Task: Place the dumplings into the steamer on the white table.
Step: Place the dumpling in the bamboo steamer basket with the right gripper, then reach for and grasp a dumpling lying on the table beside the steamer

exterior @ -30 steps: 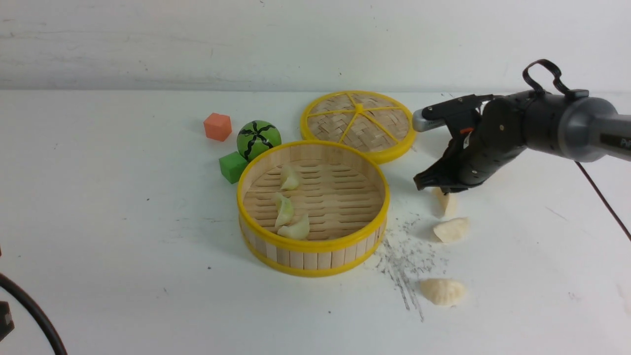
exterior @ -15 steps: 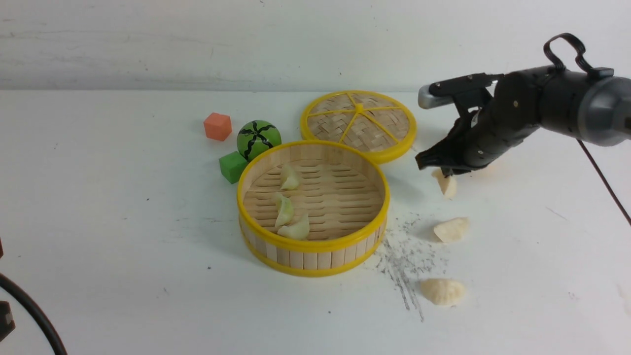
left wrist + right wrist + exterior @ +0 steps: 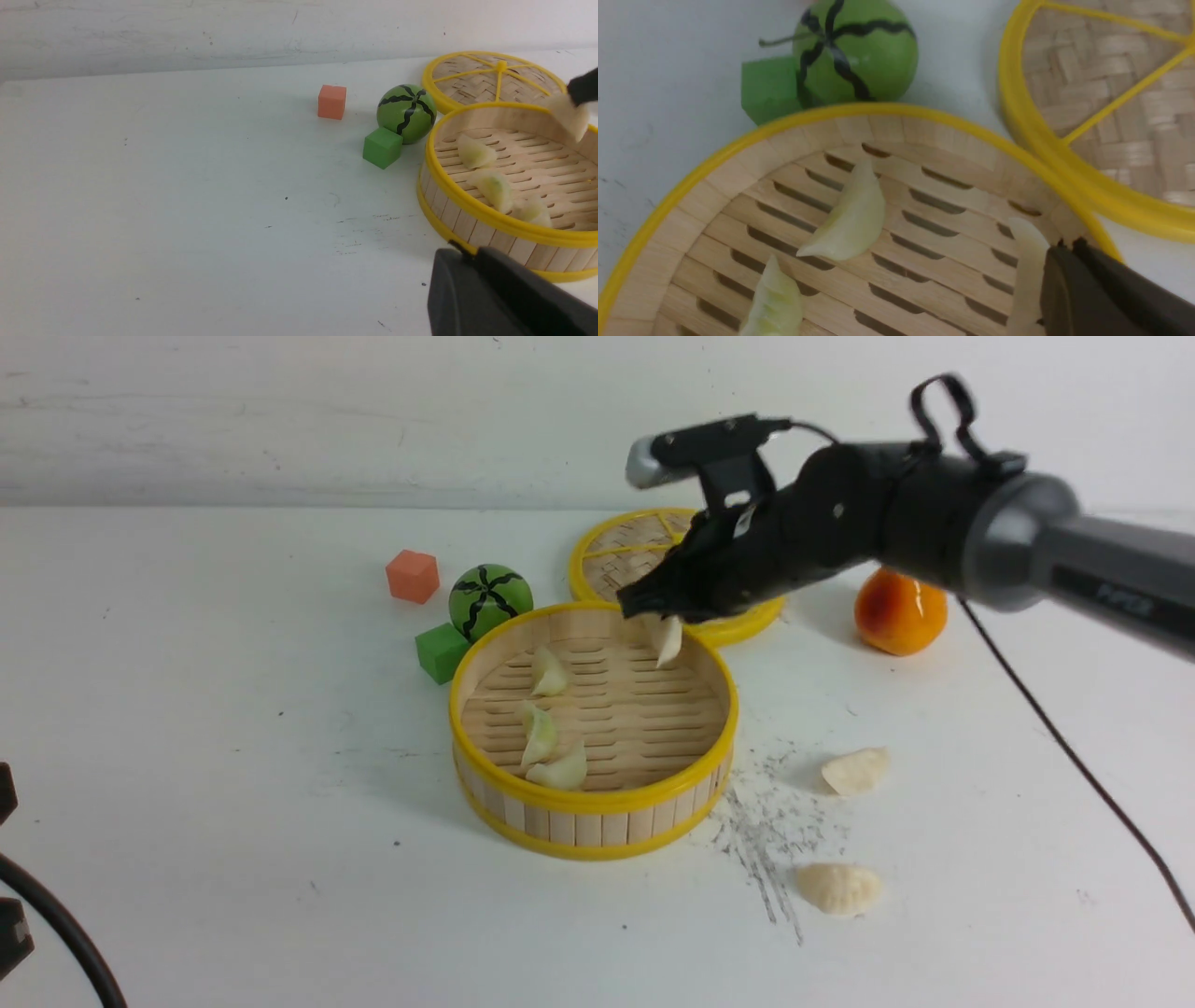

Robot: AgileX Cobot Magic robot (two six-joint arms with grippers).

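The steamer [image 3: 593, 800] stands mid-table on the white table [image 3: 233, 756]. Three green dumplings [image 3: 548, 674] [image 3: 539, 733] [image 3: 563, 771] lie on its slats. My right gripper [image 3: 653, 611] hovers over the steamer's far right rim, shut on a cream-white dumpling [image 3: 667, 639] that hangs below the fingertips. The right wrist view shows that dumpling [image 3: 1027, 275] beside the dark gripper [image 3: 1066, 245], above the slats. Two more white dumplings [image 3: 855, 770] [image 3: 837, 888] lie on the table right of the steamer. My left gripper [image 3: 467, 254] is shut and empty, high above the table, out of the front view.
The woven lid [image 3: 616, 555] lies behind the steamer, partly hidden by my right arm. An orange pear [image 3: 899, 611] sits at the right. A watermelon ball [image 3: 489, 598], a green cube [image 3: 440, 651] and an orange cube [image 3: 412, 576] stand left of the steamer.
My right gripper lifted a white dumpling off the table and carried it left, over the steamer's far rim. The pear, hidden behind the arm before, now shows.
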